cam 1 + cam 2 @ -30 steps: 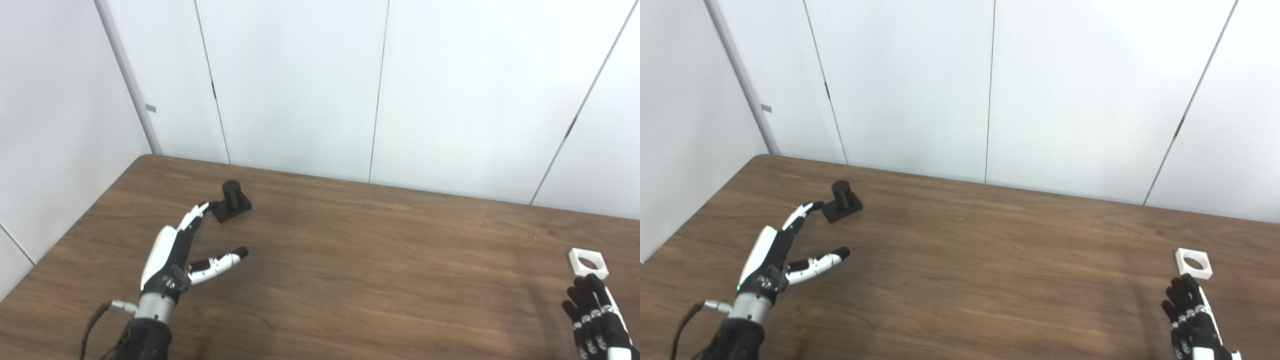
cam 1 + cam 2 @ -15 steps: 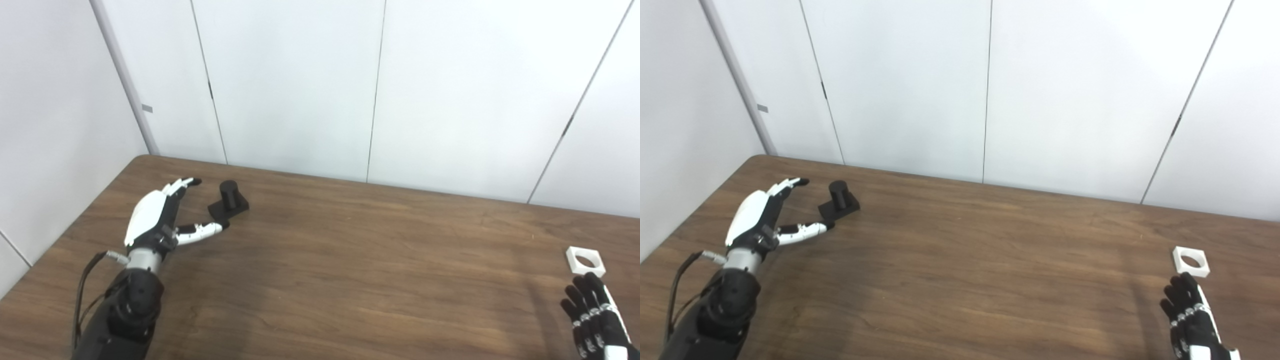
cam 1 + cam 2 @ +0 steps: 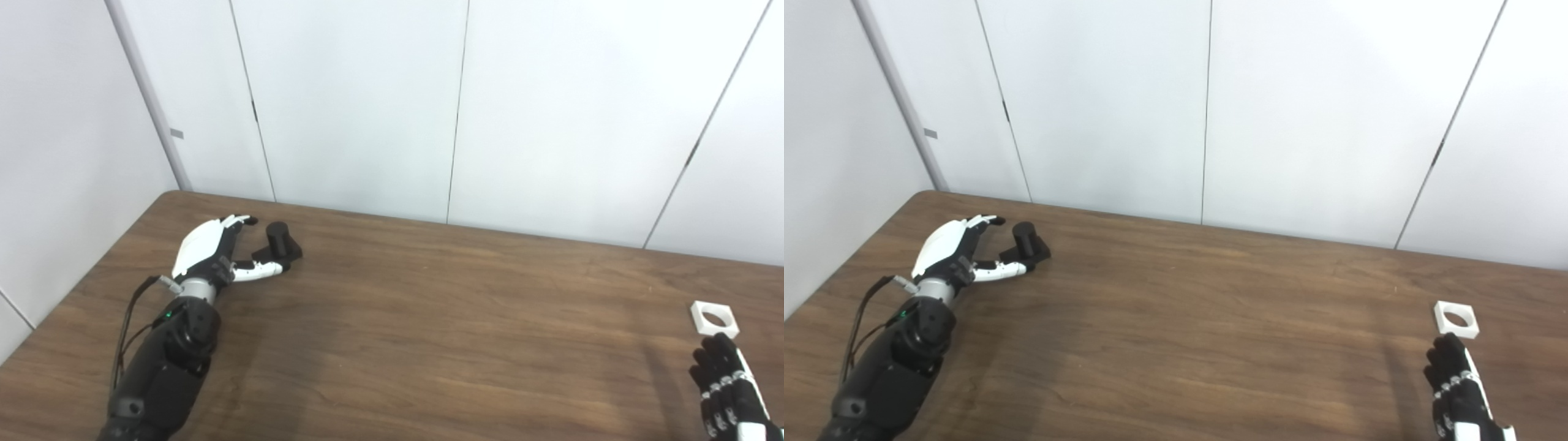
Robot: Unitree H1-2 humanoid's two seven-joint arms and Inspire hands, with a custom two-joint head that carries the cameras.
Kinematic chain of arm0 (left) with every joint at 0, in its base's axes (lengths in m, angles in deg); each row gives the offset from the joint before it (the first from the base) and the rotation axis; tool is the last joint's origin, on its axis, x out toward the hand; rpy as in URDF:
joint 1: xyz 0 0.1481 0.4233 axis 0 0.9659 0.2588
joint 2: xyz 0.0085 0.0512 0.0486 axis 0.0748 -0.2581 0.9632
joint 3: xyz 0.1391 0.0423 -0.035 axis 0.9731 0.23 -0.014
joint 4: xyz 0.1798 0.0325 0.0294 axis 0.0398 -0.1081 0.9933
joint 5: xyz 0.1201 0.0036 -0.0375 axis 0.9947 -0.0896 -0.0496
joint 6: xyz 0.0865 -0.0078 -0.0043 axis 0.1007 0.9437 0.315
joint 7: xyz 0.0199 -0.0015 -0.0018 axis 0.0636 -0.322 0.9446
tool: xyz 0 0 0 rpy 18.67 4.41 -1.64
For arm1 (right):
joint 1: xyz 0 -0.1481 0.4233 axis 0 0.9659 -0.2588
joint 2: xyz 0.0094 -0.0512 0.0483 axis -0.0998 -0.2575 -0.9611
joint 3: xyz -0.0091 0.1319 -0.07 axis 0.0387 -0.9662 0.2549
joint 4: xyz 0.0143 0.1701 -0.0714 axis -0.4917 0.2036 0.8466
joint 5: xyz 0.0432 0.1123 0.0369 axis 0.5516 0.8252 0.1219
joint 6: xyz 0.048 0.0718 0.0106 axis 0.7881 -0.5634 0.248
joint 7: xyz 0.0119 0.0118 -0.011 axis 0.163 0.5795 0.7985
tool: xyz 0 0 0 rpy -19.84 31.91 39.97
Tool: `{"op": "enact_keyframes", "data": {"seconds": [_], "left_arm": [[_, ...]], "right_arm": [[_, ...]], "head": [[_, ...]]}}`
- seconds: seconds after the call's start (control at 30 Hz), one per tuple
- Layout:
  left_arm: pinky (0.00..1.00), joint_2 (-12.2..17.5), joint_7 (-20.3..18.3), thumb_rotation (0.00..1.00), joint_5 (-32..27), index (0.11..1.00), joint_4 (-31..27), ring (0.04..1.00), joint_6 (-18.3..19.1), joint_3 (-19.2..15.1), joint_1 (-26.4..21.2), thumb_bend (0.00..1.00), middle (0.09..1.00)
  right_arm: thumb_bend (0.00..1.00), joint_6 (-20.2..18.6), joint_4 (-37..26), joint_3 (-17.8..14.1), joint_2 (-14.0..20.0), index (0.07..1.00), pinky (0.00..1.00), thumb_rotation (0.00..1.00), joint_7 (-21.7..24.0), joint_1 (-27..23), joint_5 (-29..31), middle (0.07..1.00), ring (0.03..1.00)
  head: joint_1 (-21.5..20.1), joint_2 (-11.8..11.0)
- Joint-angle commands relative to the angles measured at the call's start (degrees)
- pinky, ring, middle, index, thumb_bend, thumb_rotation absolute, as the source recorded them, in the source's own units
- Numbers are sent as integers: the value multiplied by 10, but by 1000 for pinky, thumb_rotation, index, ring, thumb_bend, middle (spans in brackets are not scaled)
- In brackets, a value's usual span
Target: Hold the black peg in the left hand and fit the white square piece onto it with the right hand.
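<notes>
Your left hand lies low on the table, just left of the black peg. Its fingers reach past the peg's far-left side and its thumb stretches along the near side, the tip touching the peg's flat base. The hand is spread around the peg, not yet closed on it; the fingers show a gap to the post. The peg stands upright on its square base, resting on the table near the far-left corner. A cable runs from the wrist back along the dark forearm toward the bottom edge.

To the right of the peg you see a wide stretch of bare brown wood. Far to the right of the peg, near the table's right edge, the white square piece lies flat with its round hole facing up. Your right hand sits just on the near side of that piece, palm facing left, its black fingers held straight and side by side, the tips close to the piece's near edge but not gripping it. It holds nothing.
</notes>
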Motion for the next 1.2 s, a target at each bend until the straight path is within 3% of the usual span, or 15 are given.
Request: {"op": "enact_keyframes", "data": {"seconds": [0.0,0.23,0.57,1.17], "left_arm": [[956,18,7,367,1,858,7,988,-4,2,-33,904,944],[997,17,15,360,1,844,43,991,-6,21,-46,926,943],[1000,24,17,371,7,822,79,993,1,43,-68,881,936],[1000,27,29,308,-5,692,100,965,9,42,-82,840,917]], "right_arm": [[583,1,51,5,-23,941,957,894,-4,42,3,947,950],[550,-3,43,7,-24,949,964,908,-6,45,-2,952,954],[537,-9,34,10,-25,960,979,919,-7,47,-7,960,965],[485,-21,17,14,-28,969,998,917,-6,53,-7,972,982]], "head": [[-1,0],[-3,1],[-5,-1],[-7,4]]}}
